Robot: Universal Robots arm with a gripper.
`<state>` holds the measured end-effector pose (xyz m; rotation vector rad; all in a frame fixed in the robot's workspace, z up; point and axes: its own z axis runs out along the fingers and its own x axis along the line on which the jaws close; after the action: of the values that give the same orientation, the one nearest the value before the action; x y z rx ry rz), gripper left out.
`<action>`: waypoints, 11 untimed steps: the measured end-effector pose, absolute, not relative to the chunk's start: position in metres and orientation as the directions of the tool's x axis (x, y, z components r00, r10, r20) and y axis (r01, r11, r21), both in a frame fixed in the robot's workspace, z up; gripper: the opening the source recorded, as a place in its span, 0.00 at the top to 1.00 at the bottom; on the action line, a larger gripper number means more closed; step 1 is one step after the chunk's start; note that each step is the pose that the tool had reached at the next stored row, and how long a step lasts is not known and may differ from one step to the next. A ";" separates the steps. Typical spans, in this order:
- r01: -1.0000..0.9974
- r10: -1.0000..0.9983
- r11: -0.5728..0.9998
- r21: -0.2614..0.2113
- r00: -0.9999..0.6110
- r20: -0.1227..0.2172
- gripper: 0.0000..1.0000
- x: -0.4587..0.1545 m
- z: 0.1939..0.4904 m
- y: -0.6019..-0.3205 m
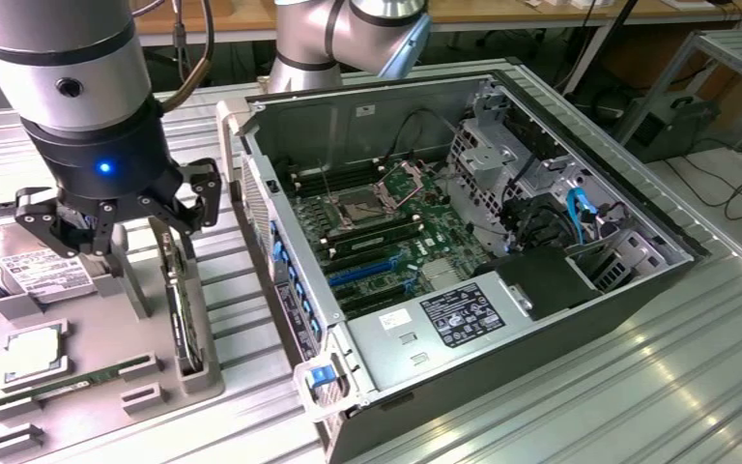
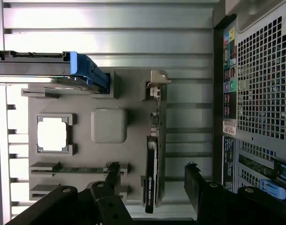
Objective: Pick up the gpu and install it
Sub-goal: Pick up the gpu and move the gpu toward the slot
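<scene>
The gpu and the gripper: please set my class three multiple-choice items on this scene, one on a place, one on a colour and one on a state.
1. Where is the gpu?
A. On edge in the grey tray
B. Flat on a shelf
C. In a cardboard box

2. What colour is the light on the arm's wrist?
A. Red
B. Blue
C. Green

3. How does the gripper stand?
A. Shut on the gpu
B. Open over the gpu
C. Shut on a cable

Answers:
1 A: the card's thin black edge rises from a slot in the tray.
2 B: a blue dot glows on the black wrist.
3 B: in the wrist view the fingers are spread to either side of the card, apart from it.
</scene>
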<state>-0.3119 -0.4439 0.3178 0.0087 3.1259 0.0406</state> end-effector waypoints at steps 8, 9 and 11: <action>0.005 0.006 1.000 0.026 -1.000 -0.015 0.34 -0.312 0.310 -0.444; 0.005 0.006 1.000 0.026 -1.000 -0.015 0.34 -0.312 0.309 -0.444; 0.005 0.006 1.000 0.026 -1.000 -0.015 0.34 -0.312 0.307 -0.444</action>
<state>-0.3119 -0.4439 0.3071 0.0088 3.1259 0.0407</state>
